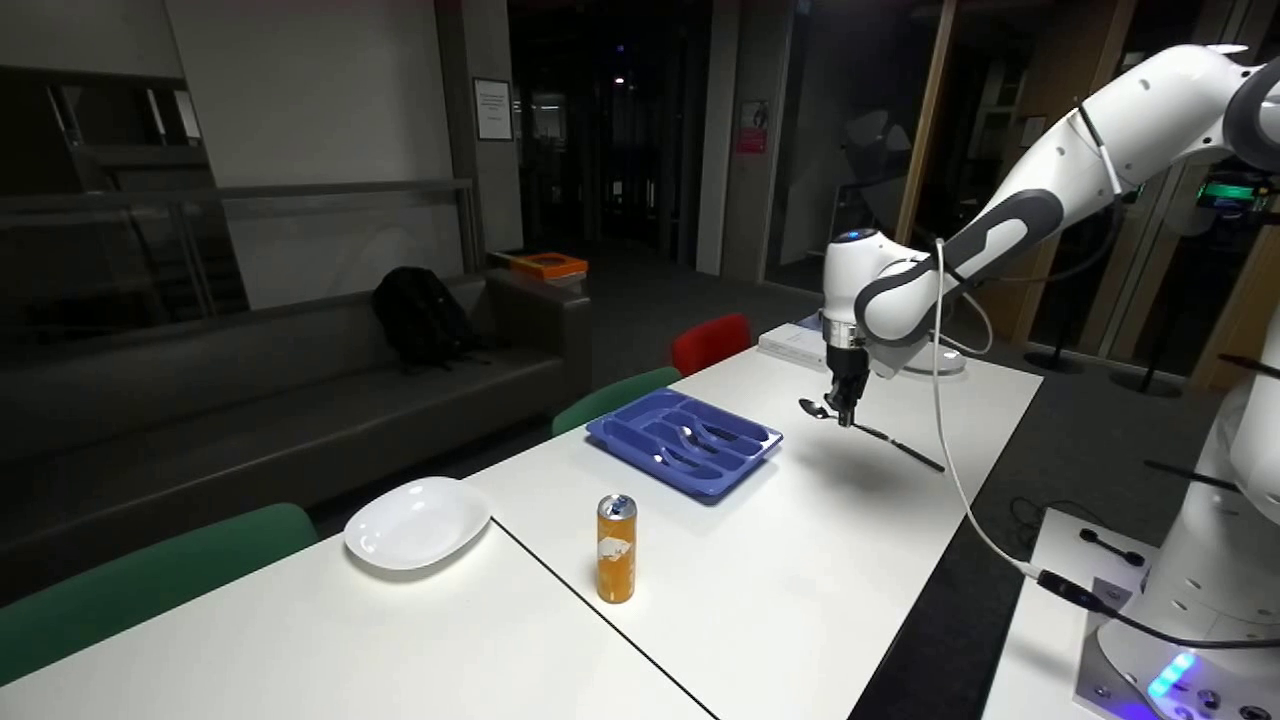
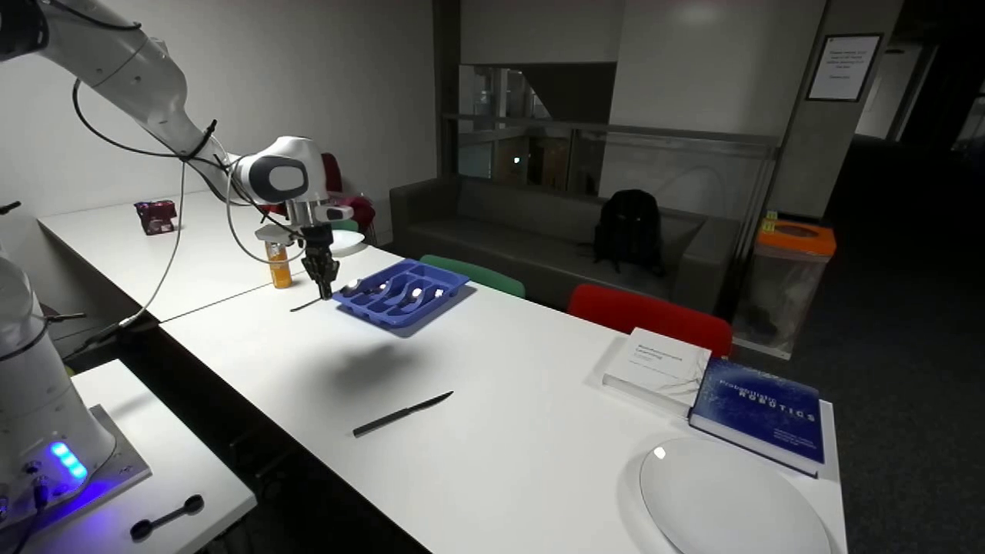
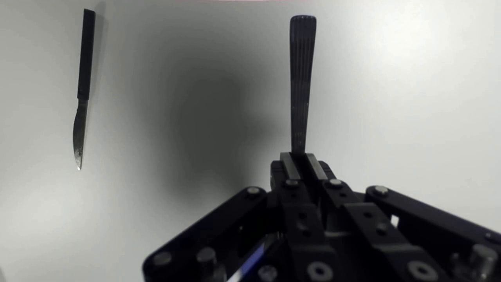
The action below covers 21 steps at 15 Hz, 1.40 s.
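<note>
My gripper (image 1: 847, 418) hangs above the white table, shut on a metal spoon (image 1: 812, 408). In the wrist view the dark ribbed spoon handle (image 3: 301, 82) juts forward from between the fingertips, while the bowl is hidden there. An exterior view has the spoon handle (image 2: 305, 305) on the near side of the gripper (image 2: 325, 295) and its bowl in front of the tray. Beside the gripper stands a blue cutlery tray (image 1: 720, 485) with several spoons in its compartments. A black-handled knife (image 3: 86, 58) lies on the table, left of the spoon in the wrist view and apart from it.
An orange can (image 1: 616, 550) stands upright near the table seam, and a white dish (image 1: 418, 530) sits by the far edge. Two books, white (image 2: 658, 365) and blue (image 2: 758, 412), lie near a white plate (image 2: 727, 492). A red packet (image 2: 156, 217) rests further off. Chairs line one side.
</note>
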Available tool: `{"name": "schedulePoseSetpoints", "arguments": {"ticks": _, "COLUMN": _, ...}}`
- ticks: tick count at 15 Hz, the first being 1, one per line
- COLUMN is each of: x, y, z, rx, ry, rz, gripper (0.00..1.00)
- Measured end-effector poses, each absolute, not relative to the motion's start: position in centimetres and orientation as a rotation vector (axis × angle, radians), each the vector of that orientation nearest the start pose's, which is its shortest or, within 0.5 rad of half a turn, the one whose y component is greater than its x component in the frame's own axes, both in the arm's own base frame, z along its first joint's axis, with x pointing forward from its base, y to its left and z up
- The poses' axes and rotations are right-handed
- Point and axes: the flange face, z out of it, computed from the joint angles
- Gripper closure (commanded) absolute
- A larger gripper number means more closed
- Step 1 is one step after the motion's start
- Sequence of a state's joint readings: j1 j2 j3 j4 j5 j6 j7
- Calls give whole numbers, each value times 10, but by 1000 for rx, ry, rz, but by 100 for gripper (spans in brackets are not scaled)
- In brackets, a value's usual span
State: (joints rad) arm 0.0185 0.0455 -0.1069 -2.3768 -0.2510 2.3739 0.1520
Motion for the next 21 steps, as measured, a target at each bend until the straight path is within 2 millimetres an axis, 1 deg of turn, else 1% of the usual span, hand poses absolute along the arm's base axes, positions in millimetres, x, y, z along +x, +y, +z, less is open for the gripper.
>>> {"name": "schedulePoseSetpoints", "arguments": {"ticks": 3, "x": 510, "y": -28, "z": 304, "rx": -3315, "ry": 28, "rz": -5, "gripper": 98}}
{"name": "schedulePoseSetpoints", "arguments": {"ticks": 7, "x": 545, "y": -4, "z": 308, "rx": -3309, "ry": -49, "rz": -94, "gripper": 98}}
{"name": "schedulePoseSetpoints", "arguments": {"ticks": 11, "x": 583, "y": 4, "z": 314, "rx": -3303, "ry": -76, "rz": -175, "gripper": 98}}
{"name": "schedulePoseSetpoints", "arguments": {"ticks": 15, "x": 615, "y": 12, "z": 317, "rx": -3285, "ry": -79, "rz": -230, "gripper": 98}}
{"name": "schedulePoseSetpoints", "arguments": {"ticks": 18, "x": 640, "y": 22, "z": 312, "rx": -3270, "ry": -85, "rz": -259, "gripper": 98}}
{"name": "schedulePoseSetpoints", "arguments": {"ticks": 21, "x": 664, "y": 28, "z": 300, "rx": -3270, "ry": -91, "rz": -260, "gripper": 98}}
